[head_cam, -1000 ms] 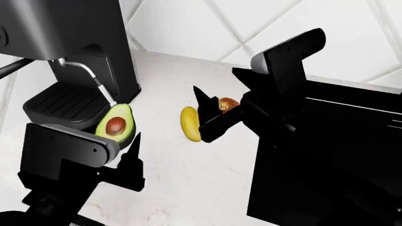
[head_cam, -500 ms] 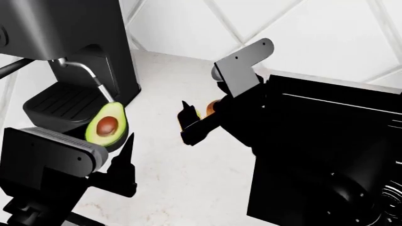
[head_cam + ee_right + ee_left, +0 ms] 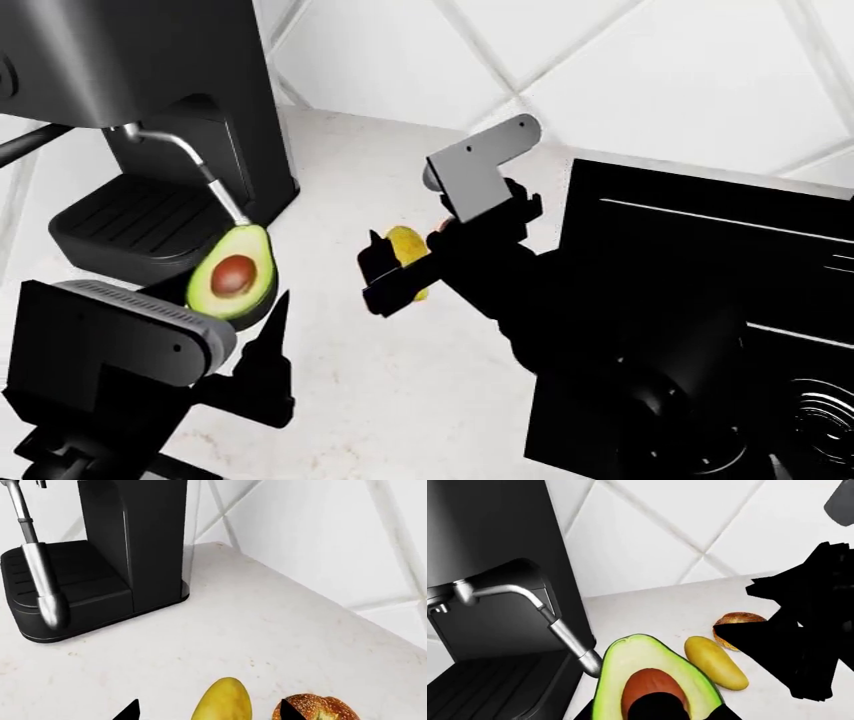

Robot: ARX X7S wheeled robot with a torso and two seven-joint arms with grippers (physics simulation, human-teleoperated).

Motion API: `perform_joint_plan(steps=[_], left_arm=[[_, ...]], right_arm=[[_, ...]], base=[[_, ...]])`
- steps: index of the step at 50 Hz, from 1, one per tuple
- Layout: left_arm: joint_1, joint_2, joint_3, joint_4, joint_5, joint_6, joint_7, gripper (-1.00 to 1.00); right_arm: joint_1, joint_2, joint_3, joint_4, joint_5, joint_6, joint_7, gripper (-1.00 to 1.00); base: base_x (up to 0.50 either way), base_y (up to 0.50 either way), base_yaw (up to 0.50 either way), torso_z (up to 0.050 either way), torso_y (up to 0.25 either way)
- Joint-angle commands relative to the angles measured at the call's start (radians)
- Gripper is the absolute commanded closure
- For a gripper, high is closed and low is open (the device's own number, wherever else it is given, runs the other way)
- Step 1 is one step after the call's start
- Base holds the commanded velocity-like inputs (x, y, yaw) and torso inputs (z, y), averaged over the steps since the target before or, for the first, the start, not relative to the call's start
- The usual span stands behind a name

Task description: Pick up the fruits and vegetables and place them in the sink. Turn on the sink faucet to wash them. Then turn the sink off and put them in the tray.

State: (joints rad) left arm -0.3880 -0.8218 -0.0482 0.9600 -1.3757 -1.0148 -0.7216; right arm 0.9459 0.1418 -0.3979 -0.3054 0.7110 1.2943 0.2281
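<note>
While the sink [image 3: 627,300] waits empty-looking at your right, nothing is in it yet, so watch the big obstacle first: the coffee machine [image 3: 147,120] and its steam wand [image 3: 554,625] stand just beside the halved avocado [image 3: 234,275], and a careless lift of the left gripper [image 3: 274,350] could knock fruit against the wand. You appear to have the avocado pinched between the left jaws, though the contact itself is hidden, so it may slip. Your right gripper [image 3: 207,711] hangs with jaws spread either side of the yellow fruit [image 3: 221,700] on the counter; the bread roll [image 3: 317,707] lies just beside it, and closing off-centre could catch the roll instead.
</note>
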Motion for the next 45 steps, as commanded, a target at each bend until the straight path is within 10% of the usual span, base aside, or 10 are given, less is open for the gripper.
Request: perform_joint_plan(steps=[1, 45], left_arm=[[-0.002, 0.002, 0.007, -0.001, 0.001, 0.009, -0.007, 1.00], [0.031, -0.002, 0.023, -0.013, 0.062, 0.039, 0.033, 1.00]], right_arm=[[-0.027, -0.007, -0.033, 0.069, -0.031, -0.083, -0.004, -1.00], [-0.105, -0.010, -0.114, 0.240, -0.074, -0.263, -0.040, -1.00]], base=[[0.00, 0.00, 0.00, 0.000, 0.000], [0.00, 0.00, 0.00, 0.000, 0.000]])
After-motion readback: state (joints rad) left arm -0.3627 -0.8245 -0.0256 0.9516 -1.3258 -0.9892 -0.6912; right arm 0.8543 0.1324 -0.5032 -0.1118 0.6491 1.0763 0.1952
